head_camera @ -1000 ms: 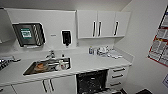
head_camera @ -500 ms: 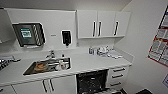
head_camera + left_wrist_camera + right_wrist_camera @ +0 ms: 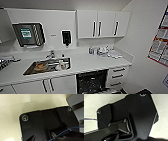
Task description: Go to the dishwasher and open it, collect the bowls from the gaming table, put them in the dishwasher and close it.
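From the head camera I'm facing a white kitchenette. The built-in dishwasher under the counter (image 3: 92,82), low and right of centre in the frame, shows a dark opening with pale wire racks. Left of it, the sunken steel sink (image 3: 47,66) holds dishes, too blurred for me to tell apart. White wall cabinets with dark vertical handles (image 3: 103,23) fill the upper right; a black soap dispenser (image 3: 66,38) hangs on the wall at centre. Small containers (image 3: 102,51) crowd the counter's far right corner. Of either gripper's fingers I cannot tell how far they are parted or whether they hold anything.
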